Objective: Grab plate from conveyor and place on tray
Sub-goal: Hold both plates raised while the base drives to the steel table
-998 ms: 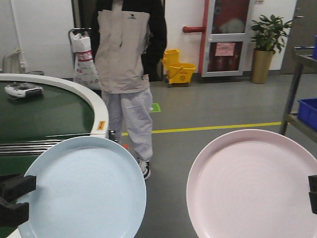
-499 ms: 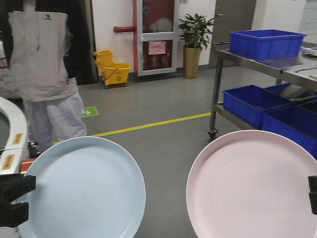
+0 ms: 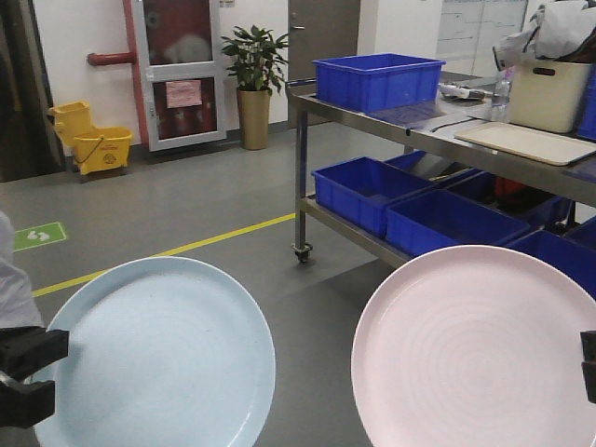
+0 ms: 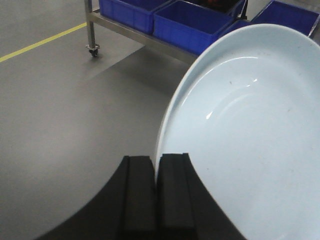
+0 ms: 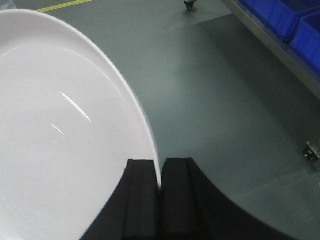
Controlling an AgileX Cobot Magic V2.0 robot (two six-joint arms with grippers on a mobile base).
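Clamped on rims, the left gripper [image 4: 156, 162] holds the blue plate [image 3: 158, 354], the right gripper [image 5: 160, 167] the pink plate [image 3: 475, 349]; both want level carriage to the tray [image 3: 526, 142].

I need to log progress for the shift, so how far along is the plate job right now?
Grabbing looks done: the left gripper is clamped on the rim of the light blue plate, the right gripper on the pink plate. In hand: both plates are held in the air, facing the steel rack. Left: setting them on the cream tray on the rack's top shelf, which holds no plate.
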